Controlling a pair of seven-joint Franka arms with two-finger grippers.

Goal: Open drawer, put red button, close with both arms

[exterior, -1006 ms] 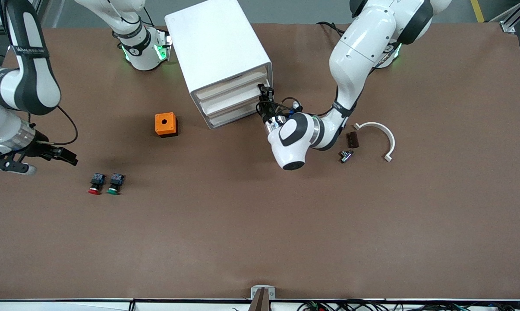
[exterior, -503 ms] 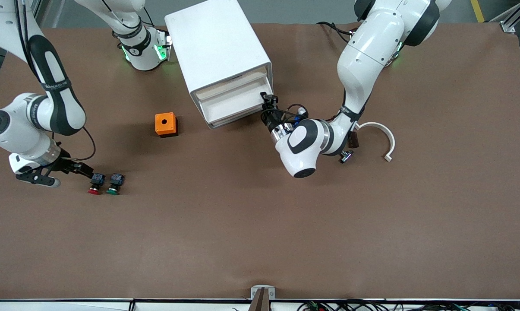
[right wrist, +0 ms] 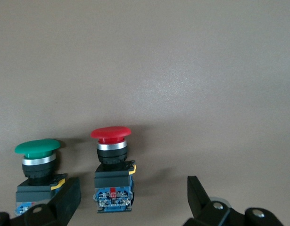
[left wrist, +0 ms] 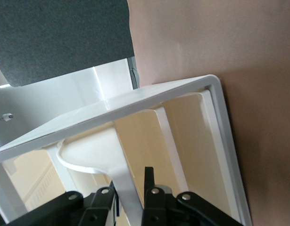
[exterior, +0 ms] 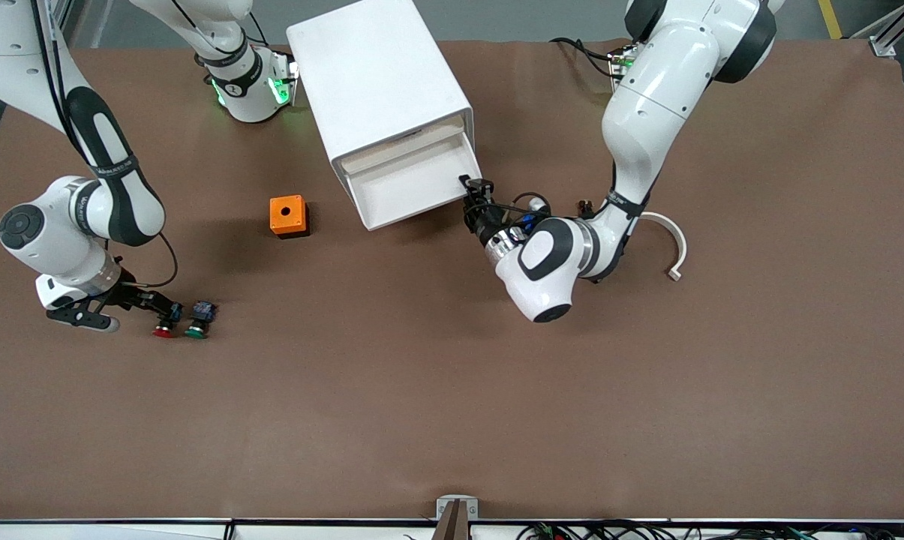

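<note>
The red button (right wrist: 111, 167), small, rigid and probably light, lies on the worktop (exterior: 452, 390) beside a green button (exterior: 199, 321); the right hand (exterior: 168, 310), spread, straddles its black body, likely the best hold. The left hand (exterior: 476, 196) is clamped on the drawer (exterior: 410, 185), partly pulled out

The right wrist view crops the right gripper's fingers (right wrist: 201, 197) at the frame edge. The green button (right wrist: 38, 172) is cut at its base. In the front view, the red button (exterior: 165, 328) body is partly covered by the right gripper (exterior: 168, 309). The left arm covers part of the white curved bracket (exterior: 669, 244). A small dark item (exterior: 587, 204) beside that arm is too small to identify.
</note>
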